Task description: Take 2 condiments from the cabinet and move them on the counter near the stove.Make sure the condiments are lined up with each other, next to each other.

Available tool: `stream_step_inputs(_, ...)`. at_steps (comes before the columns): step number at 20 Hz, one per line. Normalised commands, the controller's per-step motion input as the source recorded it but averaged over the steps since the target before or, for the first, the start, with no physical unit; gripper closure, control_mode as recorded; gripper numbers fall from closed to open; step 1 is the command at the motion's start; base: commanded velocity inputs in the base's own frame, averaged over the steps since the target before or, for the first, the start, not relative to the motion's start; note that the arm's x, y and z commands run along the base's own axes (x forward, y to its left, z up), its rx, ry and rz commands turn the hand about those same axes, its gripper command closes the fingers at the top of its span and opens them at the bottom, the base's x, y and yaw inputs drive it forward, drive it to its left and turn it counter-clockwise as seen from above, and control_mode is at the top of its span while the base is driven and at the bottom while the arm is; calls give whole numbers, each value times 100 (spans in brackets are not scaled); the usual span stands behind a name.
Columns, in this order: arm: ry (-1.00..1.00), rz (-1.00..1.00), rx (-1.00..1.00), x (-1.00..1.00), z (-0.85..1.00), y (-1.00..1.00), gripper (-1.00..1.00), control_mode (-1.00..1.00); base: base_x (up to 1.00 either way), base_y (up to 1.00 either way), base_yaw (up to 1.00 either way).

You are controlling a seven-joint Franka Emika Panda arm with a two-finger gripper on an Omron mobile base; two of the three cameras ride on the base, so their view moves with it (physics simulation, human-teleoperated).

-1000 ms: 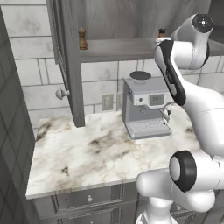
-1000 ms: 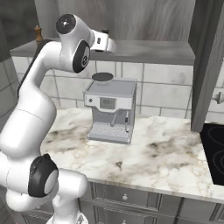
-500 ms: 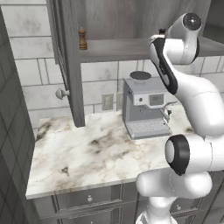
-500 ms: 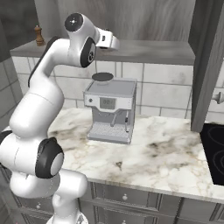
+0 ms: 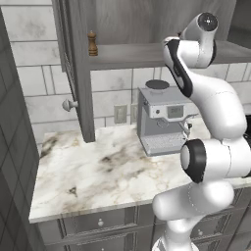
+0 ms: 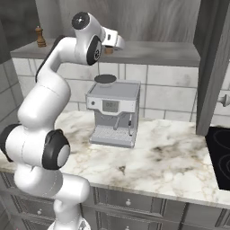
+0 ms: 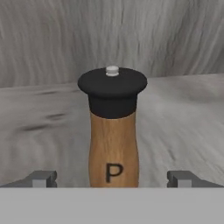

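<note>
While the white arm reaches up into the tall grey wood-grain cabinet, its two-finger gripper stands level with the thick shelf board and is lined up on the lighter orange-brown wooden shaker with the black cap. Compared with one second ago, the upper arm has swung further in toward the shelf, and the hand now faces the shaker head-on. The jaws are spread wide, one fingertip on each side of the shaker body; no contact is visible, so nothing is grasped yet.

The shaker stands upright on the shelf, marked with a letter P, centred between the fingertips in the hand view. The second condiment, a dark brown turned-wood shaker with a round knob, stands upright at the far left end of the same shelf, well apart from the gripper.

Judgement: the approach is nearly complete, and closing on the body below the cap is the probable next step. Both condiments remain in the cabinet. The white marble counter with brown veining beside the glossy black cooktop is the placement area; the boxy silver espresso machine occupies the counter below the arm.
</note>
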Motion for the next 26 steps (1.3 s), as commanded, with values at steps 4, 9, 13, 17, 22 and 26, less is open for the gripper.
stream_step_inputs(4,2,0,0,15,0,-1,-100,-100,0,0,0)
stream_step_inputs(9,0,0,0,9,0,-1,-100,-100,0,0,0)
stream_step_inputs(13,0,0,0,3,0,0,-100,-100,0,0,0)
stream_step_inputs(17,0,0,0,0,0,0,100,-100,0,0,0)
stream_step_inputs(22,0,0,0,0,0,0,100,-100,0,0,0)
stream_step_inputs(26,-1,0,0,-14,0,0,100,-100,0,0,0)
